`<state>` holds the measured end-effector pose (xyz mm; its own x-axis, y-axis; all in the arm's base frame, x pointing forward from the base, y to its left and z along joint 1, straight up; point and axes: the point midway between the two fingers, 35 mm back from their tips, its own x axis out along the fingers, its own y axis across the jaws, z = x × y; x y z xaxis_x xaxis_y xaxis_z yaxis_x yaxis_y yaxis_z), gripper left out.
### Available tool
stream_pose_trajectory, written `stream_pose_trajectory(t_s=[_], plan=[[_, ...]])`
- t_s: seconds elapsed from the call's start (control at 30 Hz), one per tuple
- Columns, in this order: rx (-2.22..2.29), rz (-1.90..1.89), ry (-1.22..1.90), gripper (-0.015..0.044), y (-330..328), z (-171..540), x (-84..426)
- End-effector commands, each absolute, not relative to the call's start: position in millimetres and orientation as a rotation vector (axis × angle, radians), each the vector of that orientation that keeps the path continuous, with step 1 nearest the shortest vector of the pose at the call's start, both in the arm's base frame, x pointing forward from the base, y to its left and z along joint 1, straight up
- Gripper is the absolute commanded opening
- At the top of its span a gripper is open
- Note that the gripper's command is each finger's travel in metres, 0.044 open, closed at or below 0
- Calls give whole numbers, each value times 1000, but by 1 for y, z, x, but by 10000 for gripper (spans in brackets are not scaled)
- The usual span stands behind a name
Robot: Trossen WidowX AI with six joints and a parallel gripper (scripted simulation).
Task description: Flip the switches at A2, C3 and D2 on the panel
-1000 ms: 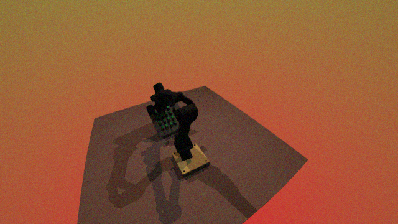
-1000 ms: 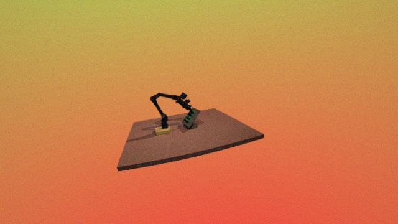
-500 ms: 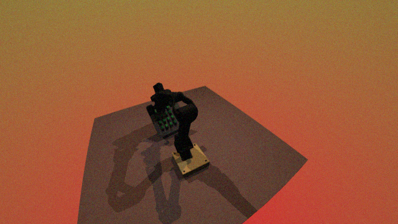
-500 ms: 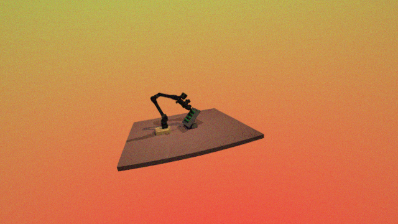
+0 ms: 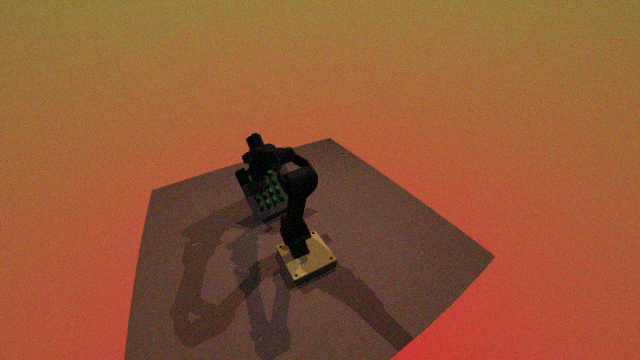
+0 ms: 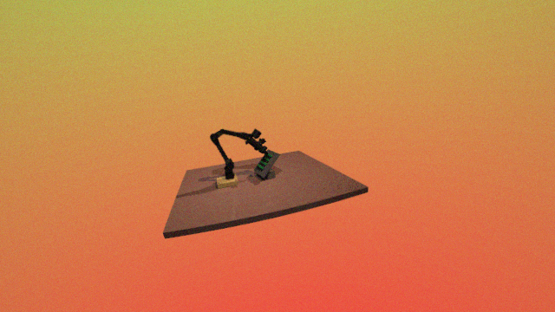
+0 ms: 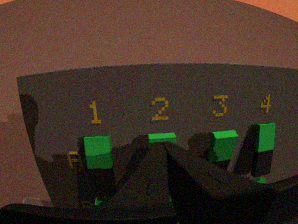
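Note:
The tilted grey switch panel (image 5: pixel 251 205) (image 6: pixel 271 165) (image 7: pixel 125 95) stands on the table with several green rocker switches. In the wrist view I see row A under the yellow numbers 1 to 4: switch A1 (image 7: pixel 97 151), switch A2 (image 7: pixel 162 137), switch A3 (image 7: pixel 223 144) and switch A4 (image 7: pixel 265 135). My gripper (image 7: pixel 161 149) (image 5: pixel 263 172) (image 6: pixel 265 151) is shut and empty. Its fingertips sit right at the lower edge of A2, at the top of the panel. The lower rows are hidden behind the fingers in the wrist view.
The arm's tan base block (image 5: pixel 309 261) (image 6: pixel 227 182) stands on the brown table (image 5: pixel 400 240) (image 6: pixel 269 204) some way in front of the panel. The arm casts long shadows towards the table's front left.

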<state>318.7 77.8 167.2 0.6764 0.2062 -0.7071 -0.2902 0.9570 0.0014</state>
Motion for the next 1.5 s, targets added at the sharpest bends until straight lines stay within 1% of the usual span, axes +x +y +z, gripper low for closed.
stream_pose_trajectory(t_s=[0.0,0.17,0.37,0.5,0.57,0.83,1.0,1.13,1.47], plan=[[-112,275,783,0,77,166,319],[-114,279,781,0,77,168,318],[-109,276,761,0,64,208,275],[-108,276,761,0,64,209,274],[-110,275,763,0,58,204,269],[-113,274,767,0,13,139,218],[-113,274,765,0,12,137,219],[-109,275,740,0,18,115,240],[-109,275,738,0,21,106,248]])
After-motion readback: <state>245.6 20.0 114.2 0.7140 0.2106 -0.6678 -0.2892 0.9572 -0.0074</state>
